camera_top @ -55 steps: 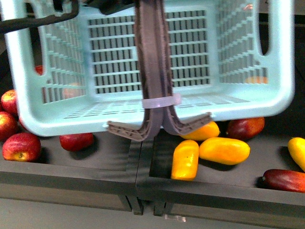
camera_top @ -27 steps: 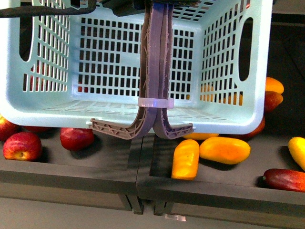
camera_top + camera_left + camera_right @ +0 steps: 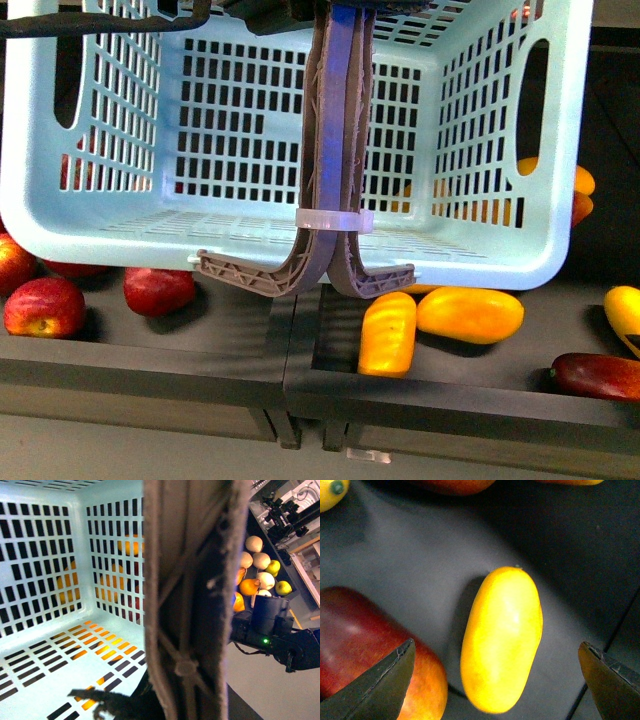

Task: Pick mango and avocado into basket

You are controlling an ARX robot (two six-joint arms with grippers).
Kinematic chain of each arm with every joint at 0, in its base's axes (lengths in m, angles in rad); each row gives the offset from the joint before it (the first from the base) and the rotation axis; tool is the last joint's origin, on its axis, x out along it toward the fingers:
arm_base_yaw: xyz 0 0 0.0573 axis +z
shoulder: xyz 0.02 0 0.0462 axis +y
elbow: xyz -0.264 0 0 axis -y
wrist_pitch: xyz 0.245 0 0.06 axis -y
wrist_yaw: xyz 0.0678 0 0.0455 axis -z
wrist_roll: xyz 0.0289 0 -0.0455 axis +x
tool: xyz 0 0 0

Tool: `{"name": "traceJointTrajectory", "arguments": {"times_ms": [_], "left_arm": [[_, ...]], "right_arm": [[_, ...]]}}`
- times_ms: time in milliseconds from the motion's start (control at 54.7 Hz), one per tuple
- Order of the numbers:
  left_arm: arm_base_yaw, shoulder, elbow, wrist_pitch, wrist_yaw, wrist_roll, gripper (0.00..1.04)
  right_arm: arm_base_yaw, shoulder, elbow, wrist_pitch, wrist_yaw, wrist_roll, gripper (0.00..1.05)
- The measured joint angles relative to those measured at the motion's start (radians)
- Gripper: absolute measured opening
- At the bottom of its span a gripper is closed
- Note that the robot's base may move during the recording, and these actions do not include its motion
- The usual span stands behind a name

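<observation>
Front view: the basket (image 3: 90, 230) hangs above the dark shelf (image 3: 240, 330), its handles (image 3: 335, 150) bound by a white tie (image 3: 333, 220). Red apples (image 3: 45, 305) lie beneath it.

Left wrist view: the handles fill the frame. The left gripper is apparently clamped on them (jaws hidden).

Right wrist view: the right gripper (image 3: 497, 682) is spread wide, with its fingers (image 3: 380, 685) either side of the mango (image 3: 502, 640). The mango lies on the shelf, untouched.

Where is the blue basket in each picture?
Front view: the basket fills the upper part, hanging above the fruit.
Left wrist view: its slotted inside walls and floor show behind the handle, which is close to the camera.
Right wrist view: not in it; only fruit, with a mango in the middle.
Shared landmark: the brown-grey handle, seen in the front and left wrist views.
</observation>
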Motion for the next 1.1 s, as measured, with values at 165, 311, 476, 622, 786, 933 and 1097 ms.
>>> {"name": "traceJointTrajectory", "arguments": {"times_ms": [165,311,476,622,786,933,1097], "left_arm": [[0.0,0.0,0.0,0.0,-0.004,0.0,0.06],[0.0,0.0,0.0,0.0,0.011,0.0,0.06],[0.0,0.0,0.0,0.0,0.007,0.0,0.06],[0.0,0.0,0.0,0.0,0.002,0.0,0.06],[0.0,0.0,0.0,0.0,0.0,0.0,0.06],[0.0,0.0,0.0,0.0,0.004,0.0,0.06],[0.0,0.0,0.0,0.0,0.007,0.001,0.06]], "right_arm": [[0.0,0.097,0.065,0.004,0.032,0.031,0.96],[-0.004,0.15,0.125,0.008,0.036,0.083,0.96],[-0.006,0.188,0.167,-0.006,0.05,0.154,0.96],[-0.006,0.203,0.18,-0.006,0.058,0.182,0.96],[-0.005,0.219,0.181,-0.003,0.062,0.214,0.77],[-0.001,0.223,0.18,-0.004,0.061,0.222,0.63],[-0.001,0.223,0.174,0.007,0.063,0.223,0.59]]}}
